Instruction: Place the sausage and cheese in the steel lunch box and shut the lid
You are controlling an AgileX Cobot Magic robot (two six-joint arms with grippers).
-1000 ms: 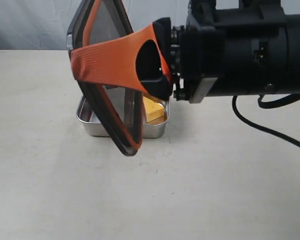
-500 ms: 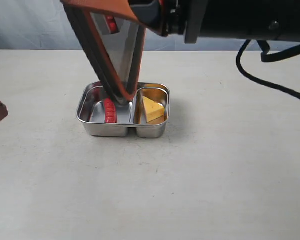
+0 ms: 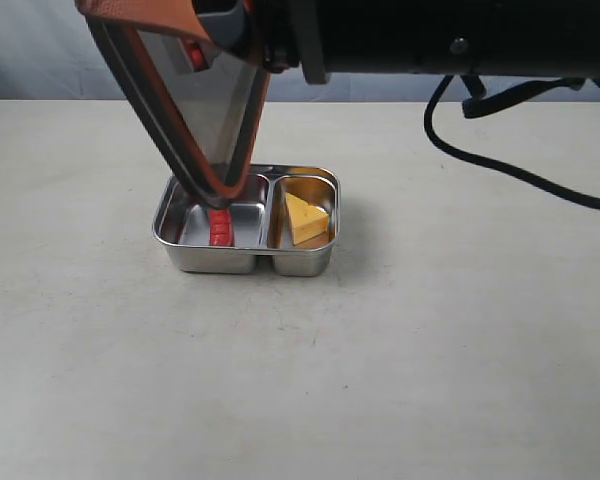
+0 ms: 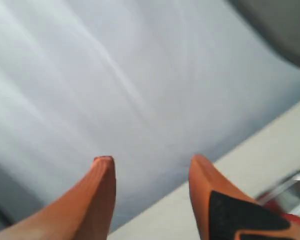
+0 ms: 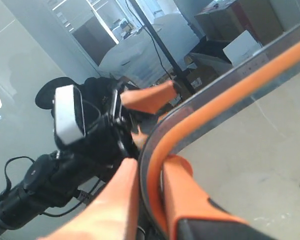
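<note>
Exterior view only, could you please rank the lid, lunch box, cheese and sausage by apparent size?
1. lid, though perhaps nearer the camera
2. lunch box
3. cheese
4. sausage, partly hidden by the lid, so unsure

— Where is the lid?
— My right gripper (image 3: 145, 12) has the lid (image 3: 195, 110) by its upper edge, at the top left of the frame. It hangs steeply tilted, its lower corner pointing down over the larger compartment of the steel lunch box (image 3: 300, 265).
— Is it touching the box?
— I can't tell. That corner hides the far end of the sausage (image 3: 220, 232), which lies in the larger compartment.
— And the cheese?
— The cheese (image 3: 305, 218) sits in the smaller compartment on the right, apart from the lid.
— Anything else?
— The small valve (image 3: 195, 55) shows near the lid's top. My right arm (image 3: 430, 35) spans the top of the frame, and its black cable (image 3: 500, 170) loops above the pale table (image 3: 430, 360).
</note>
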